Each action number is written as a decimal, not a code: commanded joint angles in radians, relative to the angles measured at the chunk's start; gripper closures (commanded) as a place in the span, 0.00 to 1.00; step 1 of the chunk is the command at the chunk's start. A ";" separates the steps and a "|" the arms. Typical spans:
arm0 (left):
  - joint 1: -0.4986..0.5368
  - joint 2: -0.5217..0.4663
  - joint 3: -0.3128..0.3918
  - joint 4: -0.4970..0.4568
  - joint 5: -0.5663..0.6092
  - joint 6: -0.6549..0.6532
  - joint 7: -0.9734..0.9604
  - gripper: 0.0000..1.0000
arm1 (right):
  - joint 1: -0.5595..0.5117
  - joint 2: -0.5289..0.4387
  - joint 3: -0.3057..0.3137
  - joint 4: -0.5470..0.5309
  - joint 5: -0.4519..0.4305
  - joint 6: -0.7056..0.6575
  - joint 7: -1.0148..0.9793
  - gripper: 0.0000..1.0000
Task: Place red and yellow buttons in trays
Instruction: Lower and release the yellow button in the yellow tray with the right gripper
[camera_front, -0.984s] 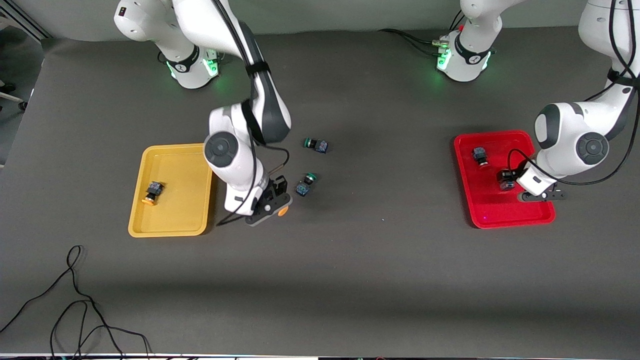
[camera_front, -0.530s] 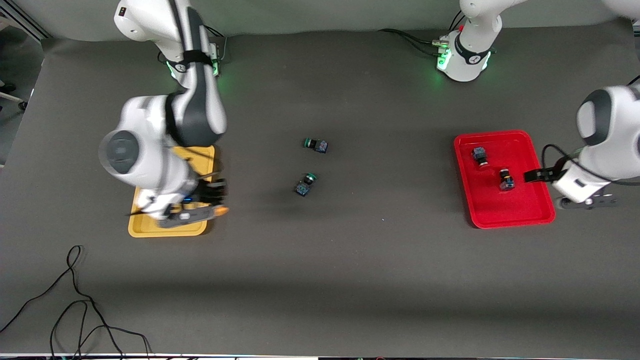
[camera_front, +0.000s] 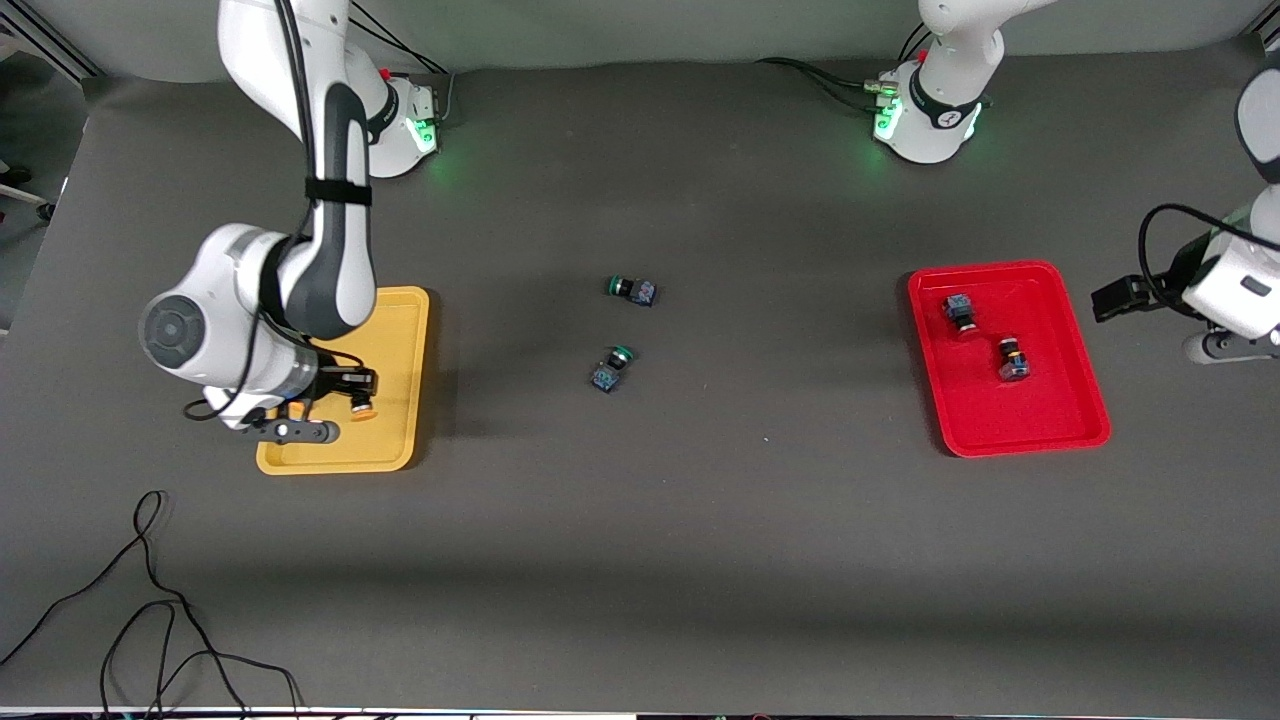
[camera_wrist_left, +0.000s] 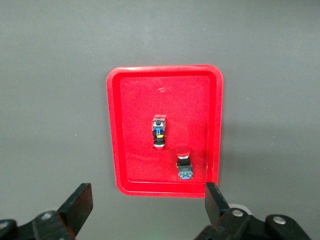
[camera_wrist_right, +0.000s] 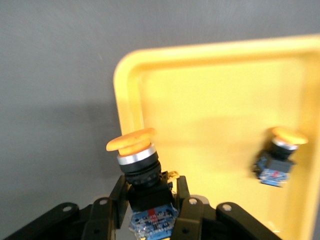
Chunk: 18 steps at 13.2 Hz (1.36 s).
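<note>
My right gripper (camera_front: 350, 395) hangs over the yellow tray (camera_front: 400, 330), shut on a yellow button (camera_wrist_right: 135, 150) whose orange cap (camera_front: 363, 409) points away from the wrist. In the right wrist view a second yellow button (camera_wrist_right: 277, 160) lies on its side in the yellow tray (camera_wrist_right: 210, 100); the arm hides it in the front view. Two red buttons (camera_front: 960, 310) (camera_front: 1012, 360) lie in the red tray (camera_front: 1040, 430). My left gripper (camera_wrist_left: 147, 204) is open with nothing in it, off the red tray (camera_wrist_left: 135, 90) toward the left arm's end of the table.
Two green-capped switches (camera_front: 630, 290) (camera_front: 610, 368) lie on the dark table between the trays. A loose black cable (camera_front: 150, 600) curls near the front camera at the right arm's end.
The right arm carried the yellow button from beside the green switches to over the yellow tray. The left gripper opened, left a red button in the red tray and drew back off it.
</note>
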 joint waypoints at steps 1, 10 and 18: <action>-0.028 -0.017 0.003 0.024 -0.010 -0.037 -0.009 0.00 | -0.132 0.048 0.129 0.013 0.046 0.052 -0.013 1.00; -0.365 -0.014 0.303 0.047 -0.005 -0.080 0.006 0.00 | -0.139 -0.016 0.098 0.071 0.001 -0.027 0.009 0.00; -0.368 -0.015 0.299 0.048 -0.007 -0.109 0.006 0.00 | -0.014 -0.038 -0.180 0.390 -0.141 -0.394 0.026 0.00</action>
